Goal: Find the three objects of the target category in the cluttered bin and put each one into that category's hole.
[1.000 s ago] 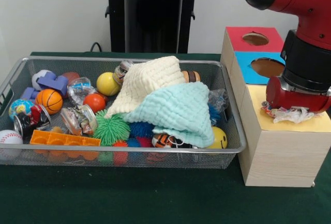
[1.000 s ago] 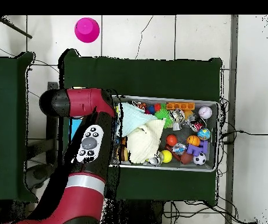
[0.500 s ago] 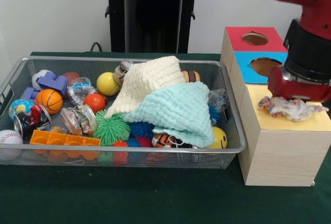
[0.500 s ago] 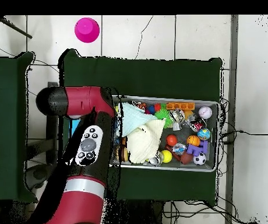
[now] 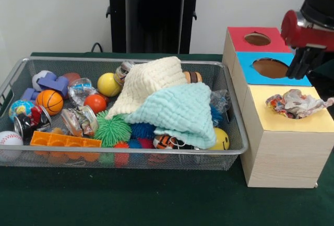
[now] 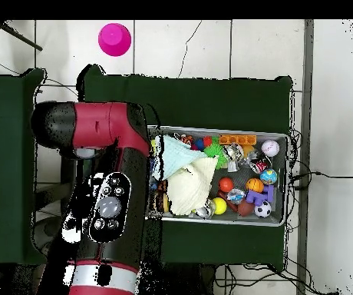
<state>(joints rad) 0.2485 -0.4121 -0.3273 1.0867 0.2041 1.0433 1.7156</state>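
Note:
A crumpled, colourful wrapper (image 5: 293,103) lies on the yellow top (image 5: 271,122) of the wooden sorting box, to the right of the wire bin (image 5: 125,151). It covers the spot where the yellow hole would be. My gripper (image 5: 301,67) hangs open and empty above the blue section (image 5: 244,62), up and slightly behind the wrapper, not touching it. More clear crinkly packets (image 5: 79,120) lie among the balls at the bin's left. In the overhead view my arm (image 6: 110,192) hides the box and the gripper.
A cream cloth (image 5: 151,80) and a mint cloth (image 5: 180,108) cover the bin's middle. Balls, spiky toys and an orange block fill the rest. The red section (image 5: 237,36) is furthest back. A pink cup (image 6: 114,38) stands on the floor beyond the table.
The gripper let go of the wrapper on the yellow top and rose up and back. The wrapper stayed there and spread out a little.

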